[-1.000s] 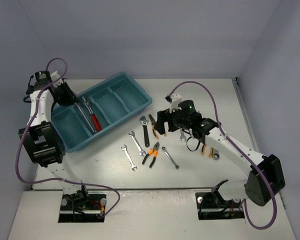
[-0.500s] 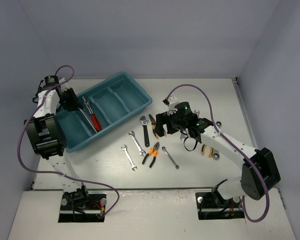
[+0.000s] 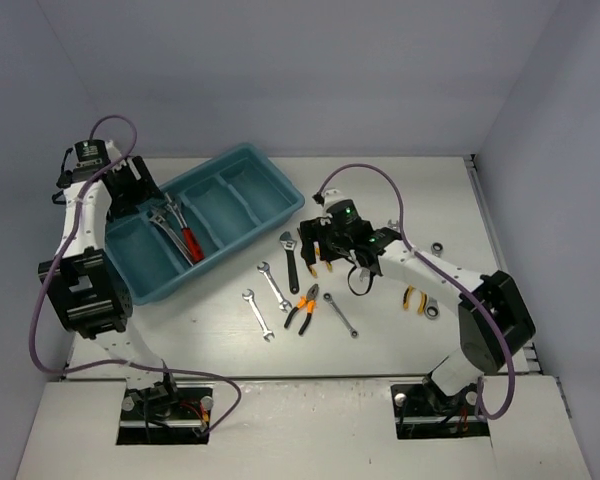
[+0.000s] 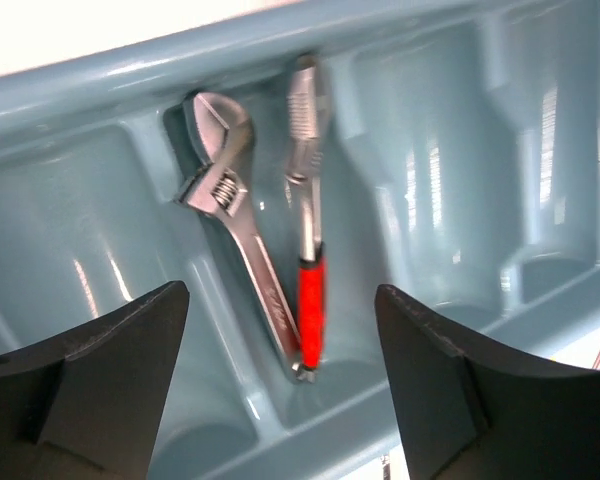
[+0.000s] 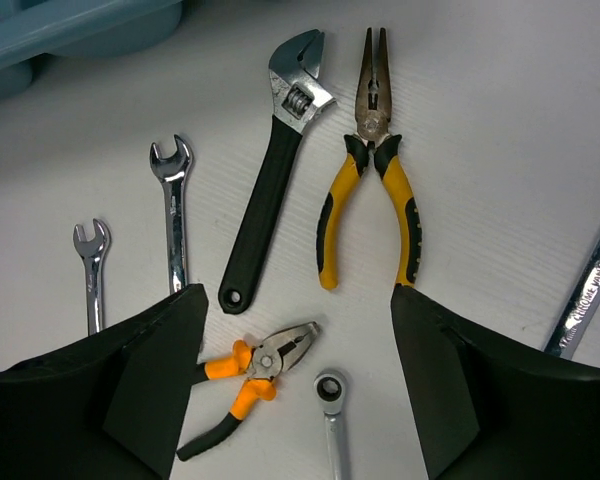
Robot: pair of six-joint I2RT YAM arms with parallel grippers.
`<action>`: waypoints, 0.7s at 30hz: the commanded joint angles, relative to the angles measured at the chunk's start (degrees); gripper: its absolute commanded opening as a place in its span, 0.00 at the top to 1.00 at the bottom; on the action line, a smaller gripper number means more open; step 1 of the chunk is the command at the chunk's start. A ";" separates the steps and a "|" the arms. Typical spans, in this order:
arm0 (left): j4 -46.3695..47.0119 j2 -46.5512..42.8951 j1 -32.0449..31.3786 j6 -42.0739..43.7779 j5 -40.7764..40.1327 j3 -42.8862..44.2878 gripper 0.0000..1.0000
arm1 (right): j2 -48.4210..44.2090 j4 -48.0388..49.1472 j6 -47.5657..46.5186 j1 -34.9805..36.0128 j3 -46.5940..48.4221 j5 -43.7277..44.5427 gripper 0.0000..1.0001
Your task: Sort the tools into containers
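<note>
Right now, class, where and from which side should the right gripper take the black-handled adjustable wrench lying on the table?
Probably mid-handle, from straight above: the black-handled adjustable wrench lies flat, its handle straight and slim, with bare table on both sides for the right gripper.

I see bare white table (image 5: 500, 130) on one flank of the yellow-handled long-nose pliers (image 5: 372, 140), the black-handled adjustable wrench (image 5: 268, 190) lying close on the other.
</note>
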 commanded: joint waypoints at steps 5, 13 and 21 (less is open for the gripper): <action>1.33 -18.49 -9.79 -5.39 -9.24 -5.77 0.26 | 7.69 0.56 6.52 5.72 8.78 14.65 0.40; 1.39 -30.38 -18.57 -6.76 -12.53 -18.62 0.25 | 15.31 -0.55 7.99 8.28 13.98 19.73 0.45; 1.59 -33.86 -31.53 -10.24 -19.22 -24.46 0.25 | 20.60 -0.55 7.26 7.25 14.60 21.92 0.60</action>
